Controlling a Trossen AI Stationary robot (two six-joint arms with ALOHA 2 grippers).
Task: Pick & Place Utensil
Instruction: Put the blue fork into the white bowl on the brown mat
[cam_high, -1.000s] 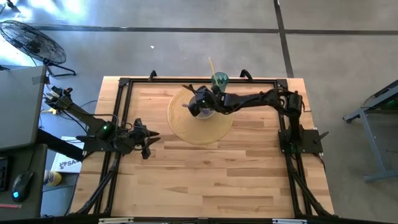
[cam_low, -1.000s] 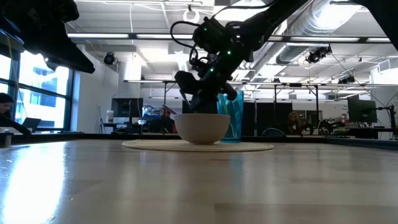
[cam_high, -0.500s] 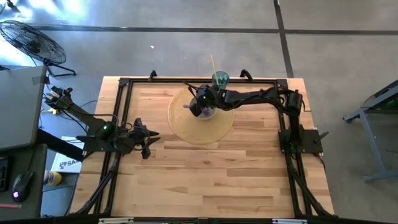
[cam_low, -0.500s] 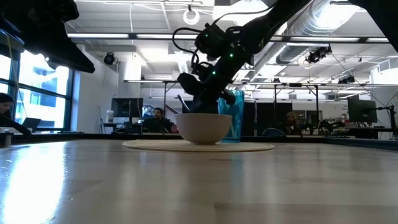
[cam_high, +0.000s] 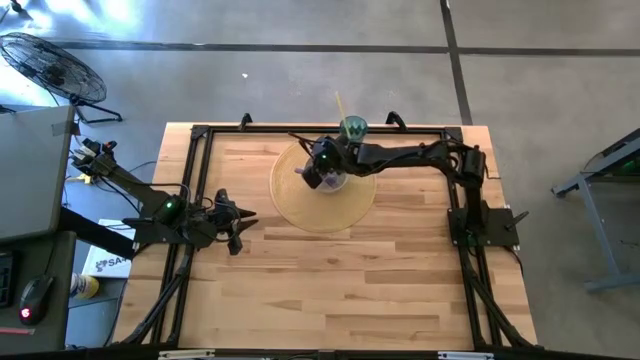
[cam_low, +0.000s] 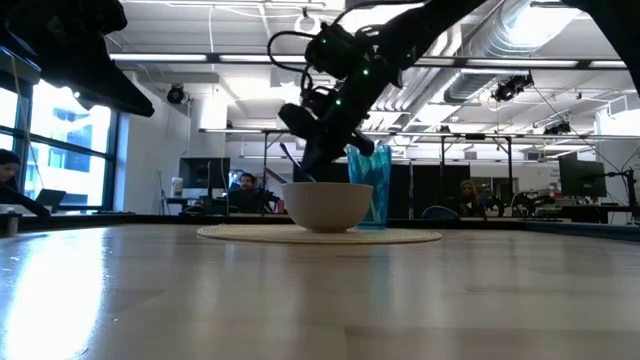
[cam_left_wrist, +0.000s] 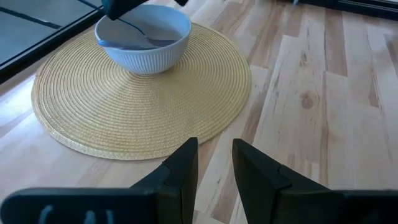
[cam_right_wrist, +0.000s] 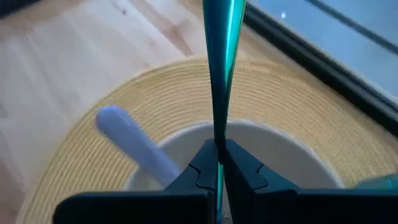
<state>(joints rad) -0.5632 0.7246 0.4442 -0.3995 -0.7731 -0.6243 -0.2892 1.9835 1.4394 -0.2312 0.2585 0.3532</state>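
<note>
A white ribbed bowl (cam_high: 333, 184) (cam_low: 326, 205) (cam_left_wrist: 146, 37) sits on a round woven placemat (cam_high: 320, 210) (cam_left_wrist: 143, 106). My right gripper (cam_high: 318, 165) (cam_right_wrist: 219, 155) hangs over the bowl, shut on a thin teal utensil (cam_right_wrist: 221, 74) seen edge on. A pale lavender utensil handle (cam_right_wrist: 134, 146) leans on the bowl's rim and sticks out over the mat. My left gripper (cam_high: 236, 226) (cam_left_wrist: 215, 168) waits open near the table's left edge, above bare wood. My right gripper pinches the teal utensil (cam_right_wrist: 217, 134) between its two fingertips (cam_right_wrist: 202, 165), with the utensil running on past them. In the low view a thin tilted stick (cam_low: 291, 162) runs from the gripper down into the bowl. Which end the fingers have is hidden by the gripper.
A translucent green cup (cam_high: 352, 128) (cam_low: 372, 190) stands just behind the bowl, near the table's far edge. A black frame rail (cam_high: 320, 127) runs along that edge. Bare wood stretches across the table's near half (cam_high: 330, 290).
My right gripper has stayed nearly in place above the bowl, still shut on the utensil. The stick in the low view stands higher at the bowl's rim than before. The bowl and mat have stayed put.
</note>
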